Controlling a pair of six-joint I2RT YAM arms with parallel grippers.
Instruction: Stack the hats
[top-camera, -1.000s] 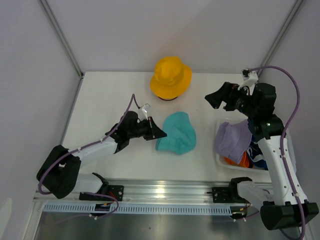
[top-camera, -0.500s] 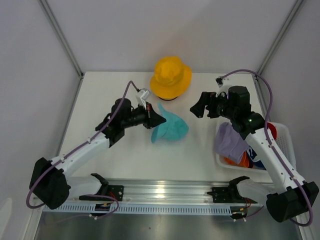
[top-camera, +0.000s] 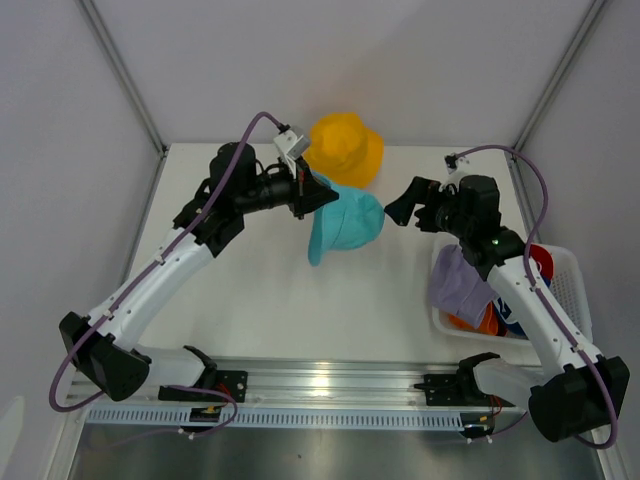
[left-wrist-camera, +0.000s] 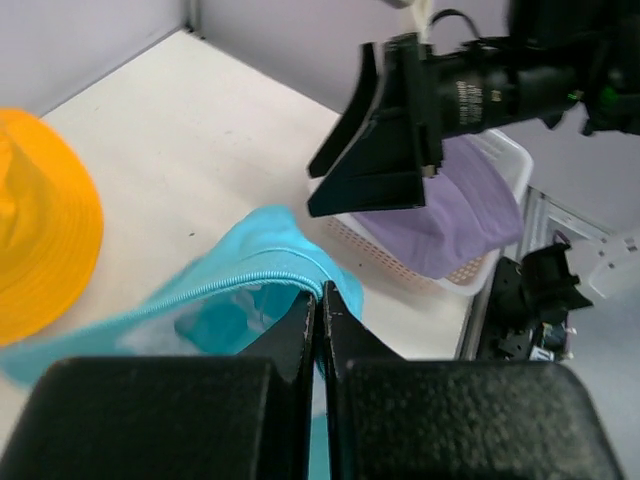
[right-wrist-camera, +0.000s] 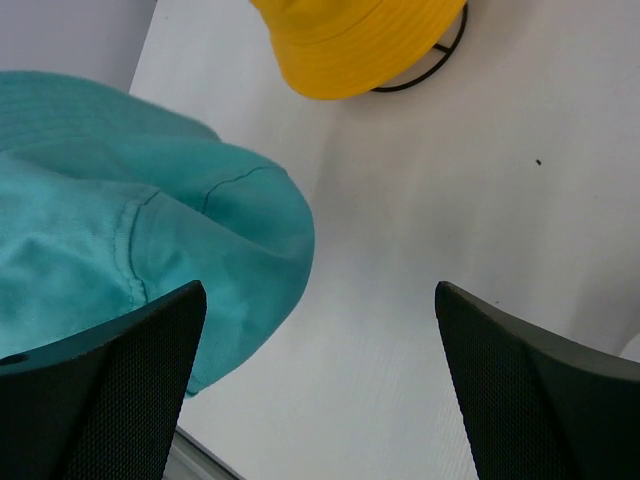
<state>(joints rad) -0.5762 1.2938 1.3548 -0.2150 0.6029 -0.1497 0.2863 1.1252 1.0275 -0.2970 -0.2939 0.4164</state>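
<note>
Above table centre | left claw clenched on teal hat brim, hat hanging from it | right claw spread, nearby

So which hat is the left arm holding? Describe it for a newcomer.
On the white table, find the yellow hat at the far edge. Just in front hangs the teal hat, the only teal one, pinched by the left gripper.

Left arm stretches forward and raised, its tool clamped on the teal hat; right tool faces it, fingers spread wide.
</note>
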